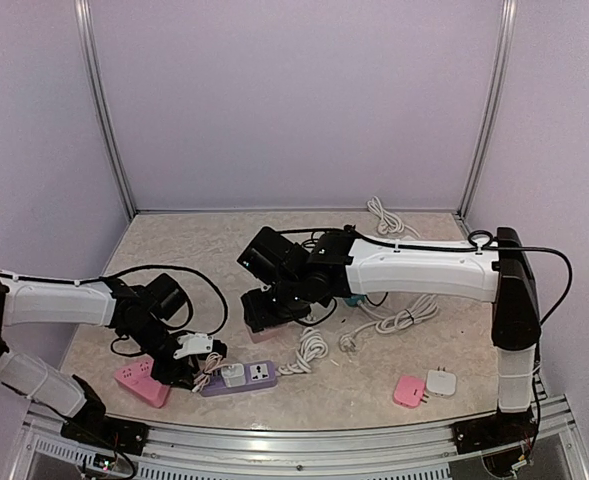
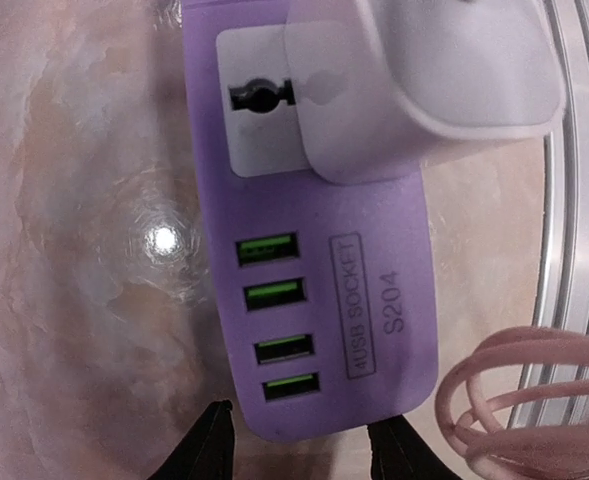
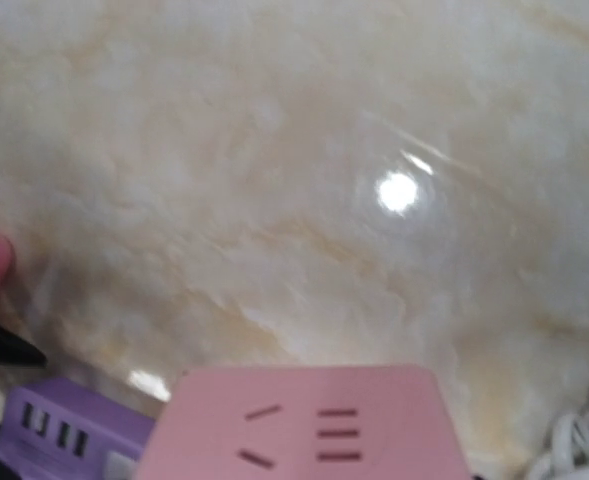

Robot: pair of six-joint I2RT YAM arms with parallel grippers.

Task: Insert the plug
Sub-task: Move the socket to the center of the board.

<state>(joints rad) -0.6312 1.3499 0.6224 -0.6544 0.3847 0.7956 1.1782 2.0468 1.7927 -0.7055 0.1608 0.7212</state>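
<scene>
Close-up pink socket block [image 3: 304, 425], purple strip [image 3: 69, 430] to its left, marble tabletop [image 3: 274, 180] beyond.

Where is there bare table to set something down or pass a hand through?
Bare tabletop lies at the back left, between the left arm and the rear wall, and at the front, between the purple power strip and the pink adapter. Crowded: white cable coils centre-right, and the front-left corner.

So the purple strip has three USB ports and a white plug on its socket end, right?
Not three. The purple strip has four USB ports, as the left wrist view shows. The white plug is on its socket end.
</scene>
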